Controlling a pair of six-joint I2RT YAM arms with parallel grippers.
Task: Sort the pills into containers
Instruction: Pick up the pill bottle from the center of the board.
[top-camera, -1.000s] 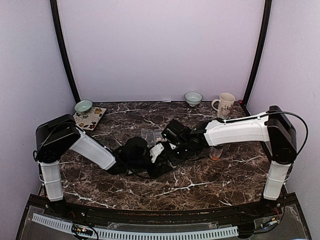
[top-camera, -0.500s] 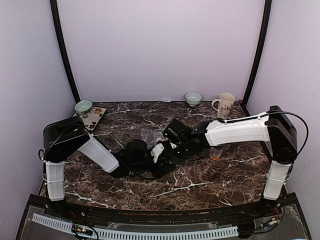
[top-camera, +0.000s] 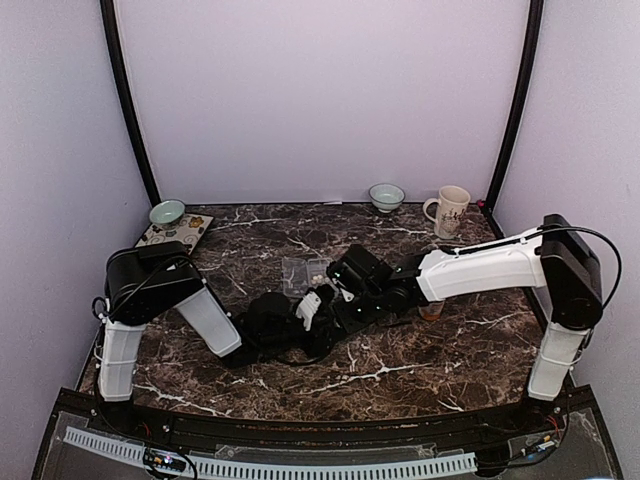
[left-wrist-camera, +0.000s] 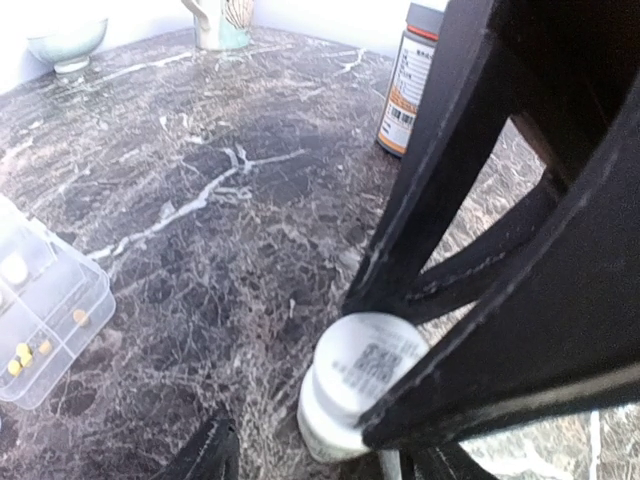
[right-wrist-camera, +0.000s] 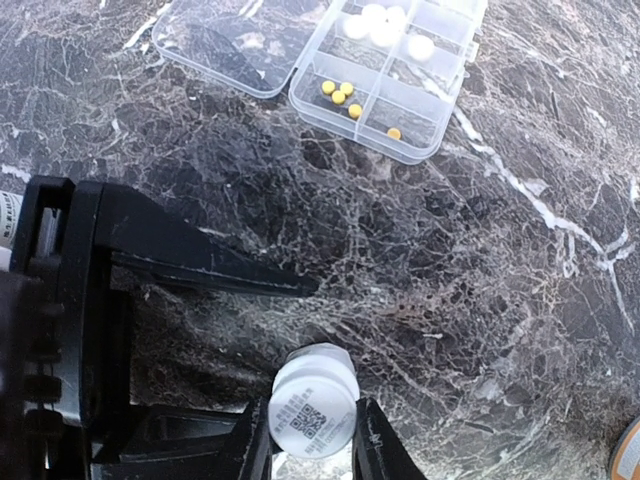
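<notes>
My right gripper is shut on a small white bottle, held roughly upright just above the marble, its QR-coded end toward the camera. The left gripper stands open, its black fingers on either side of the same bottle with a gap to it. The clear pill box lies beyond with its lid folded back. Its containers hold white pills and small yellow ones. From the top camera both grippers meet at mid-table, just in front of the box.
An orange bottle with a grey cap stands under the right forearm. A mug and a bowl sit at the back right. Another bowl and a patterned mat are at the back left.
The left arm's upper links have swung right and its gripper has pushed in closer to the bottle. The right arm has shifted slightly while keeping hold of the bottle.
</notes>
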